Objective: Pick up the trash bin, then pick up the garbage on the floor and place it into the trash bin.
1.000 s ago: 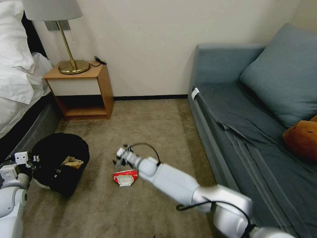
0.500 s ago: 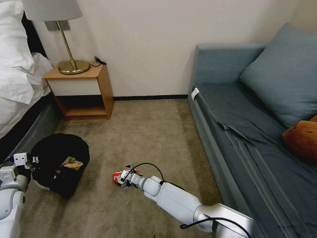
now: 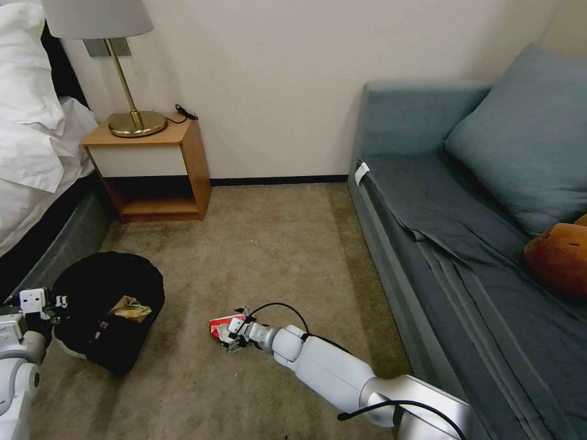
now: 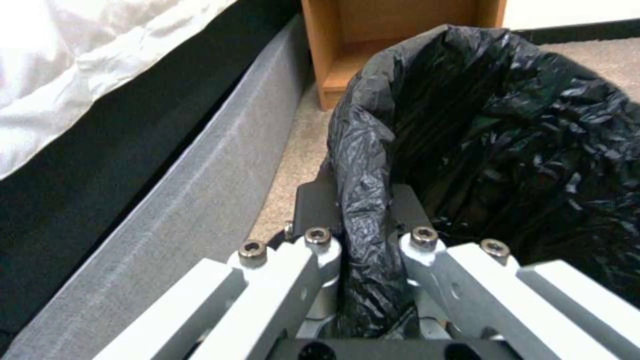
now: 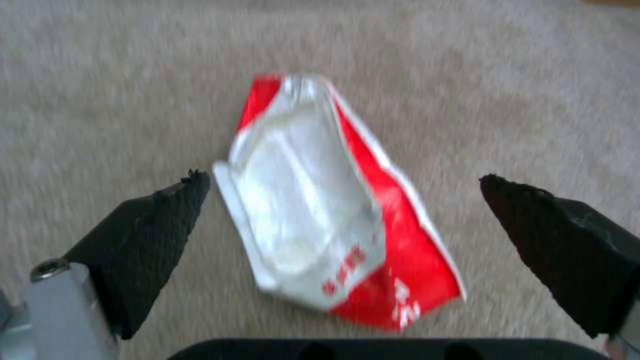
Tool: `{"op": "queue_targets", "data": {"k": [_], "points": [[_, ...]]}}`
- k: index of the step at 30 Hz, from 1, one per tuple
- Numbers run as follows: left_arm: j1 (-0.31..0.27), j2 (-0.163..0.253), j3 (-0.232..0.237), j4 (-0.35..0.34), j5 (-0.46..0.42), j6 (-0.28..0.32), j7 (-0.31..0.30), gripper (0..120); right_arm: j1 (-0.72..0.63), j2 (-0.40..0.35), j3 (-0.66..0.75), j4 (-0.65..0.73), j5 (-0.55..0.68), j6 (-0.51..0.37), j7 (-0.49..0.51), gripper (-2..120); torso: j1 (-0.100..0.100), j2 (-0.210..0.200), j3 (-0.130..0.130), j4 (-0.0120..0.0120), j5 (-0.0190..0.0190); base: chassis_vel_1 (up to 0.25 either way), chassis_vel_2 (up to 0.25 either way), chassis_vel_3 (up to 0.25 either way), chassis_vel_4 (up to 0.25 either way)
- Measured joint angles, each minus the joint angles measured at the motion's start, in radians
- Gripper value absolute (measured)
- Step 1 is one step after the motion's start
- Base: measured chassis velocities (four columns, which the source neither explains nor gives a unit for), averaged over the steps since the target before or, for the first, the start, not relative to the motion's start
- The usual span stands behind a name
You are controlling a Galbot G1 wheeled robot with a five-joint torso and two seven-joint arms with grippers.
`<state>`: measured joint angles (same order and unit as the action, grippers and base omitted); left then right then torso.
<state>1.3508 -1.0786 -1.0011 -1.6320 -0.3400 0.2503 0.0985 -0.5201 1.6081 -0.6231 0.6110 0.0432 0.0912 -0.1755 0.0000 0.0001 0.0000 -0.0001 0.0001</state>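
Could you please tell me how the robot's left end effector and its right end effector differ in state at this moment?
The left end effector is shut on the crinkly black bag rim of the small round trash bin; the right end effector is open, holding nothing. The left sits beside the bed; the right hangs low over the red-and-white wrapper on the carpet. Only the right is low, near the floor.

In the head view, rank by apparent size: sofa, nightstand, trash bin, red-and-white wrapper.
1. sofa, largest by far.
2. nightstand and trash bin look about alike; the bin sits nearer the camera, so I won't rank them.
3. red-and-white wrapper, smallest, partly covered by the right tool.
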Motion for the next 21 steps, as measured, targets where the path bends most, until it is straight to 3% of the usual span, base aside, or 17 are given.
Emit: {"op": "queue_targets", "data": {"k": [3,9,21], "points": [[0.008,-0.006,0.0,-0.015,0.0,0.001,0.0,4,0.0,0.0,0.003,-0.041,-0.01,0.013,-0.009,99,0.0,0.0,0.0,0.0001,-0.0001,0.0,0.0,0.0,0.0],[0.043,-0.009,-0.017,-0.045,-0.01,0.001,-0.001,4,0.004,0.0,0.005,-0.099,-0.028,0.043,-0.032,80,0.0,0.0,0.0,0.0001,0.0,0.0,0.0,0.0,0.0],[0.058,-0.001,-0.053,-0.037,-0.029,0.001,0.004,4,0.029,0.0,0.01,-0.116,-0.03,0.058,-0.043,83,0.0,0.0,0.0,0.0001,-0.0001,0.0,0.0,0.0,0.0]]}}
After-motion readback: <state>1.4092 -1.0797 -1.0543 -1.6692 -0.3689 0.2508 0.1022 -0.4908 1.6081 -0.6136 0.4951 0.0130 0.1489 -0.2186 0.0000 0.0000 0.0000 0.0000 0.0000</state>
